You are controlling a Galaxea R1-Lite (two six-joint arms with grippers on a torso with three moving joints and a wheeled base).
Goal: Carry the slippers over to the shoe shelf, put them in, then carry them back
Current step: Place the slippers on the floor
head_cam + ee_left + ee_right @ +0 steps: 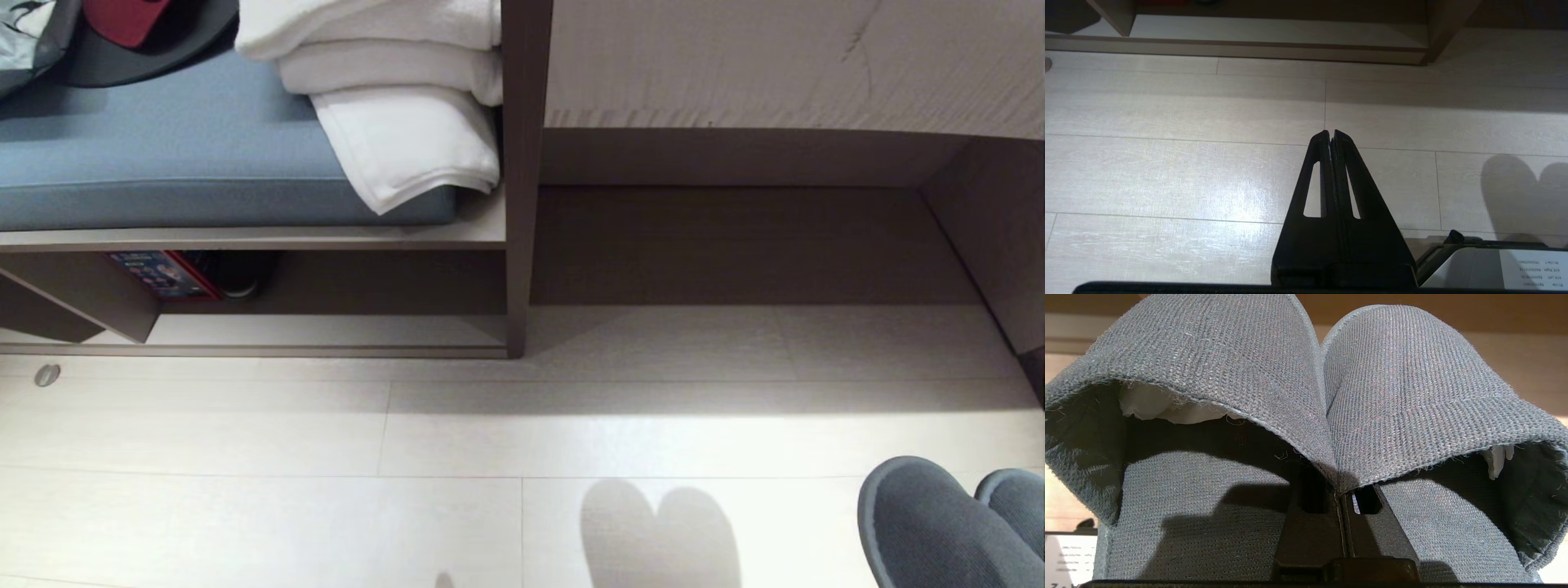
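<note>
Carrying is the step in hand: the right pincer (1345, 498) is clamped on two slippers (1298, 396), held together above the floor (326, 449). The left pincer (1331, 136) hangs empty, fingers together. Next, bring both to the one shoe shelf (326, 331) beyond and lower them onto its plank.

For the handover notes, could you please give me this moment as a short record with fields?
slippers: grey pair, pinched together by their inner edges, toes pointing away from the arm
right gripper: shut on the slippers, low at the right of the head view
left gripper: shut, empty, above bare floor
shoe shelf: ahead to the left, light bottom plank bare at the front
bench above shelf: blue cushion with folded white towels
task stage: slippers not yet in the shelf
</note>
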